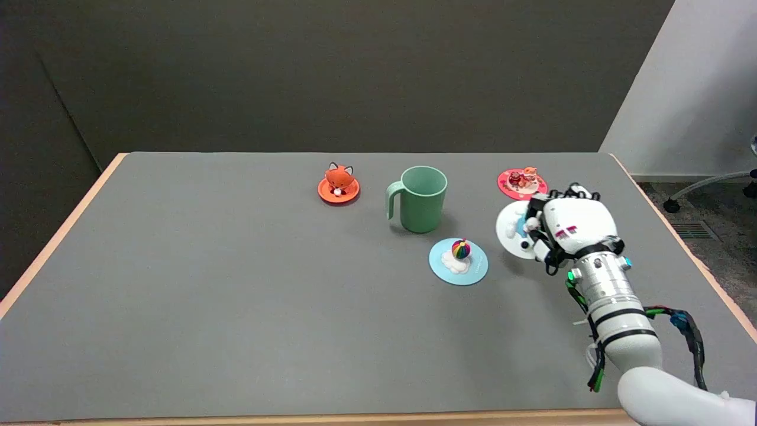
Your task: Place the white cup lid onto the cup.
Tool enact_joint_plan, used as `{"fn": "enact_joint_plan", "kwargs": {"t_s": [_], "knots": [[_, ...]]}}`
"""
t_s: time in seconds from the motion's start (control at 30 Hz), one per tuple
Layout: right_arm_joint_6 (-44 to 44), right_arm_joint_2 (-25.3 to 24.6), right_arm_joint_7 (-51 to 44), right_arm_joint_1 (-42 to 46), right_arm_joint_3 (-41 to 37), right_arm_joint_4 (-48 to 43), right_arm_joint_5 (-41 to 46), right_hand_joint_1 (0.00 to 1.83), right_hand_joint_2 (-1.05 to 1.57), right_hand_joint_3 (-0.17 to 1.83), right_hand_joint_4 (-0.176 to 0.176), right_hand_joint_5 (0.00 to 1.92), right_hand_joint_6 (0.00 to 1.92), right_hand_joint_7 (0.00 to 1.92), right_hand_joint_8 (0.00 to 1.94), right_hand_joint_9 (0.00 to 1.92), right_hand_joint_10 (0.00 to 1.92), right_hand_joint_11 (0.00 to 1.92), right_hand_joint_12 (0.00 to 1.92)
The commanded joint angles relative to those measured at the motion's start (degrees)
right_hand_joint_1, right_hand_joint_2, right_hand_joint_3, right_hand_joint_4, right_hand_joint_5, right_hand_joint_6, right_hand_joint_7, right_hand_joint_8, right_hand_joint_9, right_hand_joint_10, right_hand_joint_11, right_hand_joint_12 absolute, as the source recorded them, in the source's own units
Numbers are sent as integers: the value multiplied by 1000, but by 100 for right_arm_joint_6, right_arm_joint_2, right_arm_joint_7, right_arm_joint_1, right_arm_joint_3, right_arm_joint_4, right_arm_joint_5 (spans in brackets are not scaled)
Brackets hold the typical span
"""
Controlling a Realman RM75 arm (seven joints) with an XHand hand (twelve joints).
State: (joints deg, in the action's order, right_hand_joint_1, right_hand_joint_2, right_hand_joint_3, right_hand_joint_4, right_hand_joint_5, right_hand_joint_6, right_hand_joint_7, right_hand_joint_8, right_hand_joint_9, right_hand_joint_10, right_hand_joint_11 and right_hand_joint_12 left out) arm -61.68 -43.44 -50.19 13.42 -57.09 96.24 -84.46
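White cup lid sits at the fingers of the right hand, tilted, with its far-left edge raised toward the camera. The hand covers the lid's right portion, and the fingers appear to grip it by the small figure on top; the exact contact is hidden behind the palm. A shadow beneath the lid suggests it is off the table, though this cannot be confirmed.

The green cup stands upright to the left of the hand, slightly farther from the camera, handle pointing away from the hand. Its mouth is open and unobstructed.

Recommended procedure for the step in hand: raise the lid above rim height before moving left, level it, centre it over the mouth, then lower it straight down. Release only after the lid rests evenly on the rim.

Obstacles: a blue lid lies left of the hand and nearer the camera, below the likely path. A pink lid lies just beyond the hand. An orange lid lies well past the cup.

The table is grey, matte, with a light wooden edge. Dark wall panels stand behind it; a white wall and a chair base are on the right.
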Motion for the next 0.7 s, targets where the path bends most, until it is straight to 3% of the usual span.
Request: {"fn": "enact_joint_plan", "kwargs": {"t_s": [0.03, 0.1, 0.2, 0.23, 0.3, 0.37, 0.4, 0.47, 0.63, 0.7], "knots": [[1093, 90, -102, -549, -63, 417, 170, 1201, 1120, 96, -20, 821, 1121, 949, 1143, 811, 851, 473, 1373], [1240, 90, -96, -575, -164, 464, 351, 1204, 1091, 140, -17, 834, 1112, 967, 1121, 832, 824, 470, 1464], [1490, 90, -96, -575, -447, 541, 576, 1207, 1093, 118, -11, 852, 1088, 985, 1085, 878, 776, 502, 1450], [1558, 90, -94, -575, -520, 549, 625, 1210, 1108, 79, -15, 854, 1079, 991, 1070, 899, 786, 568, 1342], [1769, 90, -88, -575, -742, 573, 755, 1217, 1070, 135, -17, 875, 1055, 1015, 1041, 929, 752, 551, 1445], [1971, 90, -88, -585, -898, 592, 878, 1219, 1069, 130, -18, 882, 1042, 1024, 1028, 933, 750, 591, 1429], [2092, 92, -88, -593, -997, 604, 950, 1218, 1083, 102, -19, 879, 1039, 1021, 1028, 934, 781, 659, 1317], [2294, 106, -88, -619, -1154, 622, 1115, 1222, 1056, 143, -15, 898, 1021, 1036, 1006, 958, 729, 624, 1415], [2726, 174, -121, -876, -1306, 634, 1538, 1224, 1069, 103, -14, 907, 1006, 1048, 983, 977, 742, 728, 1273], [2832, 205, -135, -1049, -1255, 622, 1669, 1229, 1042, 138, -15, 927, 979, 1070, 951, 1006, 679, 690, 1365]]}}
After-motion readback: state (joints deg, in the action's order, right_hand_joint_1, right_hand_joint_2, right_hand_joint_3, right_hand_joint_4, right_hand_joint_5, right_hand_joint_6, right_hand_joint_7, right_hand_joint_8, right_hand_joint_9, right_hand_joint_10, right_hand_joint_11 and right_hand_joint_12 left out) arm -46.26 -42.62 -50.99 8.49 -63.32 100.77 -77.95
